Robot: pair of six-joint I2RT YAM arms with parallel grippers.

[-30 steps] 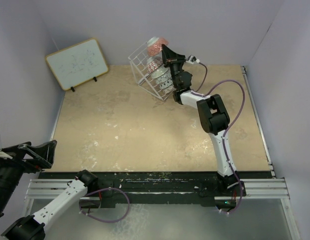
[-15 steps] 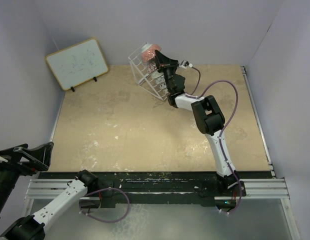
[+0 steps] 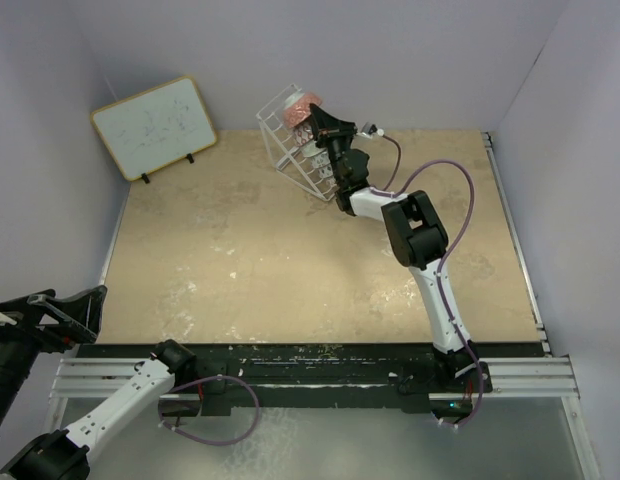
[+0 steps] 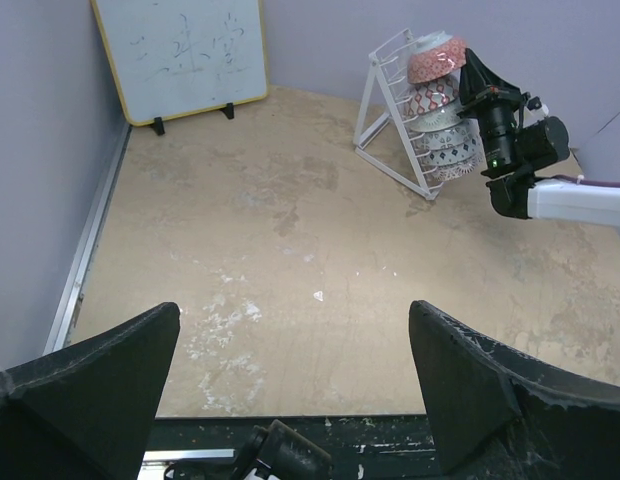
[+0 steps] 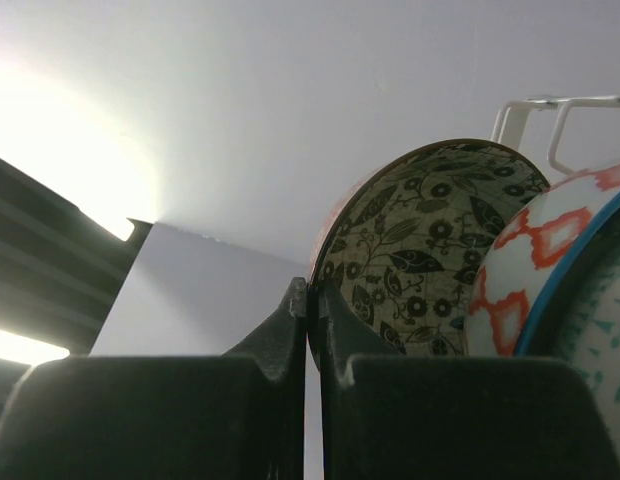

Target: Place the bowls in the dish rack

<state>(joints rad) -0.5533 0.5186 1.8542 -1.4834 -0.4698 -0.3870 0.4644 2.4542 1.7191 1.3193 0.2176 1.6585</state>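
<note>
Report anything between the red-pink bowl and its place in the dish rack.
Nothing visible. The right end effector holds the red-pink bowl at the top of the dish rack, beside the red-patterned bowl.

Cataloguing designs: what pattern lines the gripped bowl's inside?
Black leaves and flowers on olive inside the bowl; right wrist view.

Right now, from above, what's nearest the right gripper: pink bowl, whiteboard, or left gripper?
1. The pink bowl, pinched by the right gripper, atop the dish rack.
2. The whiteboard, far left.
3. The left gripper, near left.
</note>
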